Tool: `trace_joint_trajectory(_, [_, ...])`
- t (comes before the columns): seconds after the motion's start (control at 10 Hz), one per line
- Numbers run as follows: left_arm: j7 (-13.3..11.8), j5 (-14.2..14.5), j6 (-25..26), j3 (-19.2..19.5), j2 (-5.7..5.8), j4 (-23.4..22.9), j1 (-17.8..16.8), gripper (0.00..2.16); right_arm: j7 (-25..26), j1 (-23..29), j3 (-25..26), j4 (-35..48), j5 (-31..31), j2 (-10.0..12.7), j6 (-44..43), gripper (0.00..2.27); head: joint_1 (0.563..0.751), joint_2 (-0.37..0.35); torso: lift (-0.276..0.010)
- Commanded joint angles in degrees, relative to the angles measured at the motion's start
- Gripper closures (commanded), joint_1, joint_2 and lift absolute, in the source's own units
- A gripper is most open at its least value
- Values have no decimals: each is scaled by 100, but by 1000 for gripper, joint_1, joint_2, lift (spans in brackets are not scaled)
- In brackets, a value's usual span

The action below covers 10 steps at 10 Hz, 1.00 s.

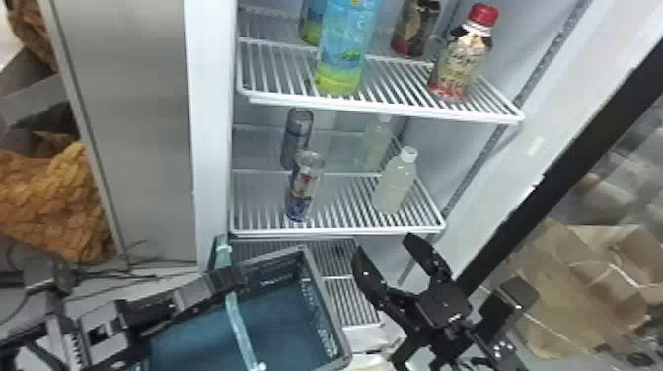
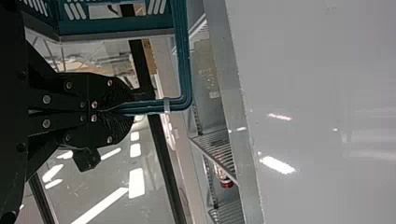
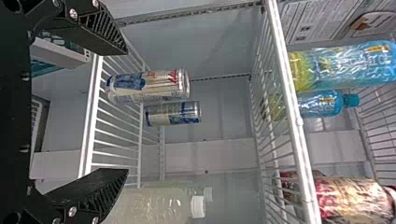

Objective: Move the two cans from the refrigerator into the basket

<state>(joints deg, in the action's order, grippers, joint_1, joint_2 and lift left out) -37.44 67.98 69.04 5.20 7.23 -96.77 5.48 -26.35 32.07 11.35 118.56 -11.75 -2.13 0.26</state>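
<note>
An open refrigerator (image 1: 209, 148) with wire shelves. In front, low down, a teal basket (image 1: 323, 296), its handle (image 1: 241, 330) pinched between the closed fingers of the left gripper (image 1: 234, 277). The right gripper (image 1: 382, 244), fingers spread wide, is beside the basket. Two white-capped bottles (image 1: 394, 182) and the two slim cans (image 1: 303, 187) stand on the middle shelf, one can behind the other.

No wording or numbers can be read; only illegible print is seen on the front can (image 1: 302, 190), the large blue bottle (image 1: 345, 49), the red-capped bottle (image 1: 461, 64) and a pale panel (image 3: 322, 21).
</note>
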Motion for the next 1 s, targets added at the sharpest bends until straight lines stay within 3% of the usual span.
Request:
trace_joint_trajectory(0.0, [0, 0, 0, -6, 15, -4, 0, 1210, 33, -198, -83, -205, 44, 2, 16, 150, 695, -302, -219])
trace_joint_trajectory(0.9, [0, 12, 0, -18, 42, -4, -14, 1210, 262, -1506, -769, -1429, 135, -104, 101, 148, 695, -228, -219])
